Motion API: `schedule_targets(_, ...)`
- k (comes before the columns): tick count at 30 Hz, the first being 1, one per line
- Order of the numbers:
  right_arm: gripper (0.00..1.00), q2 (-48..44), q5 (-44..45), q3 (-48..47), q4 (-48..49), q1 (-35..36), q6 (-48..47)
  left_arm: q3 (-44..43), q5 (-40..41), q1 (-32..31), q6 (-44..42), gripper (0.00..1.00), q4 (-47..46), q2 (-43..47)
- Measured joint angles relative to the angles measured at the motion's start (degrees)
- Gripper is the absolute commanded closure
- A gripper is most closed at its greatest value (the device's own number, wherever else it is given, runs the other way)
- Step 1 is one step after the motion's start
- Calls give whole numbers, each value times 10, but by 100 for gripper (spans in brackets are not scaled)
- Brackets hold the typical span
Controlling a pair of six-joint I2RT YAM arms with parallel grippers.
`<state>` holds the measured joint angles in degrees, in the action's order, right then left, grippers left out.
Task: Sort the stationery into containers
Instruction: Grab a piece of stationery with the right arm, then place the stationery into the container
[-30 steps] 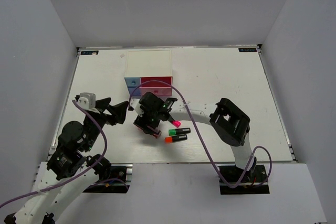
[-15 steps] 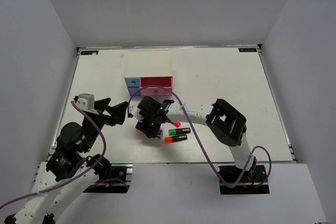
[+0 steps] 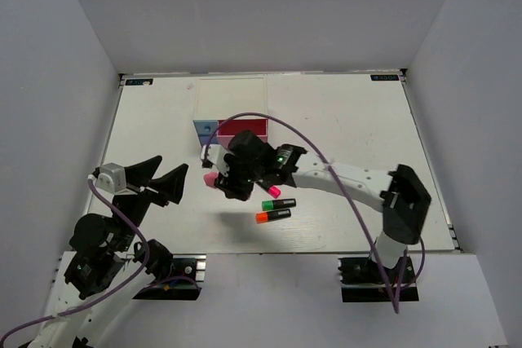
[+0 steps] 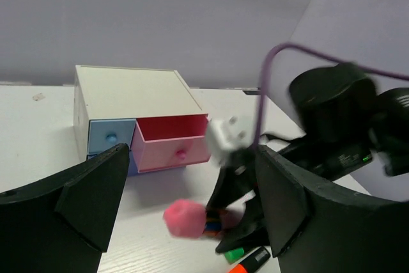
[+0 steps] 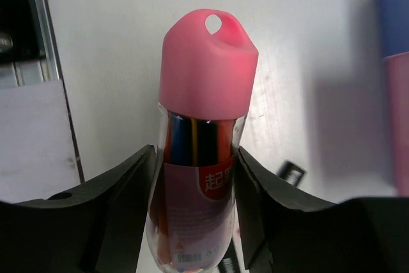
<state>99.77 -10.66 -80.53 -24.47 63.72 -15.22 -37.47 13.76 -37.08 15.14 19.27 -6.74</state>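
My right gripper [image 3: 222, 178] is shut on the pink-and-dark-red oblong block [image 5: 201, 158], a clear tube with a pink cap [image 3: 210, 178], and holds it above the table in front of the drawer unit [image 3: 232, 99]. The unit's pink drawer [image 3: 242, 128] is pulled open; the light blue drawer [image 3: 205, 129] is shut. The pink-ended marker [image 3: 274, 191], green-ended marker [image 3: 278, 203] and orange-ended marker [image 3: 273, 216] lie on the table just right of the gripper. My left gripper [image 3: 163, 177] is open and empty, left of the block [image 4: 185, 218]. The silver-purple cube is out of view.
The white table runs between grey walls at the left, right and back. In the left wrist view the drawer unit [image 4: 131, 91] stands ahead, with the right arm [image 4: 339, 126] close on the right. The periwinkle drawer front [image 5: 393, 17] shows at the right wrist view's edge.
My right gripper has lifted the block off the table and its arm has stretched out. My left arm has drawn back toward the near left.
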Motion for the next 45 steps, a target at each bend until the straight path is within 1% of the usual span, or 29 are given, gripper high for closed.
schedule_targets(4, 96, -77, 29, 17, 31, -4, -18, 6, -5, 0, -3, 11, -6, 16)
schedule_targets(9, 97, -130, 98, 58, 94, -12, -70, 6, -8, 0, -4, 11, -12, 16)
schedule_targets(12, 97, -126, 151, 64, 128, -20, -125, 6, -9, 0, -7, 11, -13, 15)
schedule_targets(16, 97, -97, 208, 62, 183, -30, -205, 6, -9, 0, -9, 11, -13, 14)
schedule_targets(21, 96, -42, 244, 44, 214, -42, -287, 6, -9, 0, -10, 11, -14, 7)
schedule_targets(27, 96, -5, 270, 38, 251, -54, -364, 6, -9, 0, -10, 11, -13, -5)
schedule_targets(35, 93, 0, 275, 37, 280, -71, -412, 6, -9, 0, -11, 11, -13, -11)
schedule_targets(38, 92, 2, 269, 32, 278, -79, -422, 6, -9, 0, -11, 11, -13, -13)
schedule_targets(40, 89, 5, 263, 21, 272, -83, -425, 6, -9, 0, -12, 11, -13, -14)
schedule_targets(45, 86, 17, 223, -19, 231, -98, -430, 6, -7, 2, -14, 11, -13, -14)
